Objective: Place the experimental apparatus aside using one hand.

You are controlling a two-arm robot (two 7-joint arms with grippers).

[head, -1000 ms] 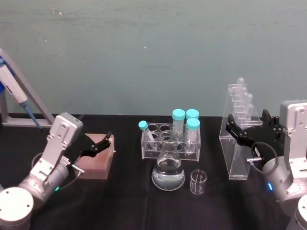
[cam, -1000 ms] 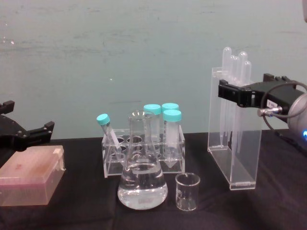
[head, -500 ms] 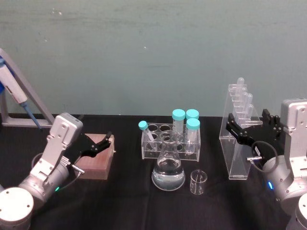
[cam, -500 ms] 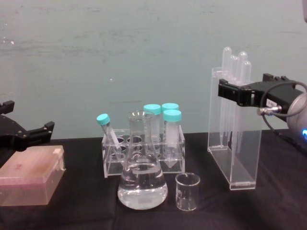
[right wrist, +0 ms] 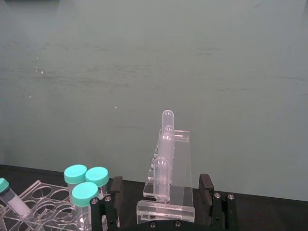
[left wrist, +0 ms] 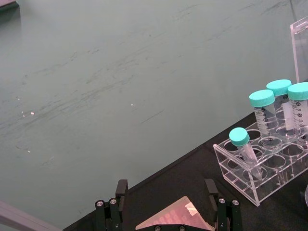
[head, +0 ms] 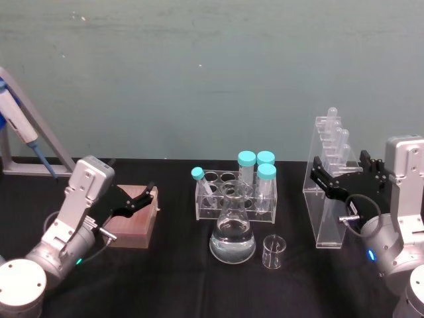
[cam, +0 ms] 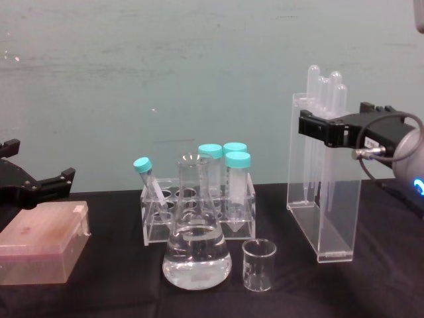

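The experimental apparatus stands on the black table. A tall acrylic stand of pipettes point(head: 329, 199) point(cam: 324, 199) is at the right. A conical flask with clear liquid point(head: 232, 235) point(cam: 197, 255) sits in the middle, with a small glass beaker point(head: 273, 252) point(cam: 258, 265) just to its right. My right gripper point(head: 344, 173) point(cam: 334, 129) is open, both fingers in front of the stand. My left gripper point(head: 136, 201) point(left wrist: 166, 195) hangs open over a pink box at the left, away from the labware.
A clear rack of teal-capped tubes point(head: 236, 192) point(cam: 199, 212) stands right behind the flask. The pink box point(head: 132, 222) point(cam: 40, 248) lies at the left. A blue and white pipettor on a grey stand point(head: 20, 129) is at the far left. A green wall closes the back.
My right gripper has edged slightly forward and left in front of the pipette stand. The stand, flask, beaker and left arm have not moved.
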